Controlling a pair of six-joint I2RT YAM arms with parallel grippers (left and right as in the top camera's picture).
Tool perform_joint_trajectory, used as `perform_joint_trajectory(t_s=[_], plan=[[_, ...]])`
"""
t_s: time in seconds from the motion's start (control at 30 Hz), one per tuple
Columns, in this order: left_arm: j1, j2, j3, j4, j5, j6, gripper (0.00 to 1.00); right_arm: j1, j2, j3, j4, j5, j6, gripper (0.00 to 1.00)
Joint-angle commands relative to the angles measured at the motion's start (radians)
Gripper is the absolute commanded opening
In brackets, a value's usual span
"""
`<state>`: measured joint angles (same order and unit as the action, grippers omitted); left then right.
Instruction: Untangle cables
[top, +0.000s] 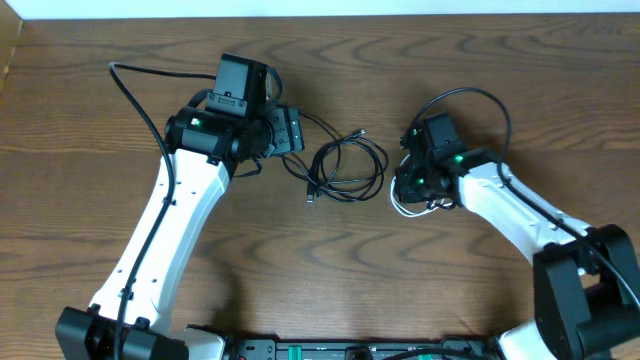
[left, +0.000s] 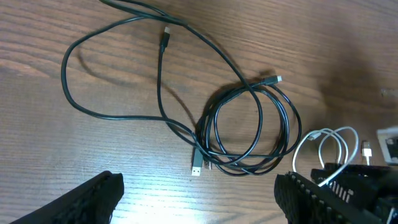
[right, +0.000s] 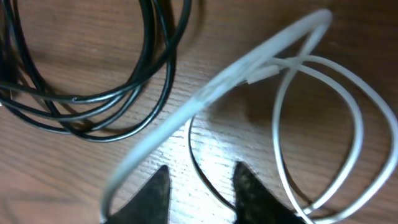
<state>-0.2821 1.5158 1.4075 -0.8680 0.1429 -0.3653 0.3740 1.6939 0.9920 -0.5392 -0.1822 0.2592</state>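
A brown wood-grain desk (top: 540, 70) carries the cables. In the overhead view, the thin black cable (top: 383, 165) lies in a loose coil of several turns at the centre of the frame. It sits between the left gripper (top: 290, 130) at the upper left and the right gripper (top: 408, 182) to the right of centre. A small coil of thin white cable (top: 405, 210) lies just under the right gripper, beside the black coil but apart from it.

In the left wrist view, the black cable (left: 283, 124) has its coil right of centre. One long strand sweeps out in a wide loop to the upper left. A silver flat plug (left: 196, 168) lies at the coil's lower left edge, and a smaller plug (left: 273, 79) rests at its top. The left gripper (left: 199, 183) has its jaws spread wide, one at each lower corner, and holds nothing. The white cable (left: 341, 129) shows at the lower right.

In the right wrist view, the right gripper (right: 200, 180) has its jaws set narrowly apart at the bottom edge. One thin strand of the white cable (right: 273, 43) runs through the gap without being pinched. A blurred white loop rises close to the lens. The black cable (right: 163, 62) fills the upper left.
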Motion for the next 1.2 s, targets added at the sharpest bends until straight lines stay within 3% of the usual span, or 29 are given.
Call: perform_joint_trajectory(t_s=[0.0,0.2,0.3,0.37,0.53,0.77,1.17], plan=[[0.002,-0.001,0.004,-0.012,-0.013,0.013,0.84,0.022,0.008,0.008,0.027,0.075,0.043,0.42],[0.002,-0.001,0.003,-0.017,-0.012,0.012,0.84,0.045,0.008,0.008,0.049,0.299,0.244,0.48],[0.002,-0.001,0.004,-0.022,-0.012,0.012,0.83,0.046,0.008,0.008,0.085,0.341,0.261,0.55],[0.002,-0.001,0.004,-0.025,0.0,0.012,0.83,0.046,0.008,0.008,0.109,0.377,0.23,0.66],[0.002,-0.001,0.004,-0.028,0.005,0.013,0.83,0.044,0.008,0.008,0.097,0.386,-0.05,0.77],[0.002,-0.001,0.003,-0.031,0.005,0.012,0.83,0.011,0.01,0.002,0.09,0.386,-0.204,0.93],[0.002,-0.001,0.004,-0.029,0.005,0.012,0.83,-0.07,0.01,-0.08,0.186,0.243,-0.204,0.92]])
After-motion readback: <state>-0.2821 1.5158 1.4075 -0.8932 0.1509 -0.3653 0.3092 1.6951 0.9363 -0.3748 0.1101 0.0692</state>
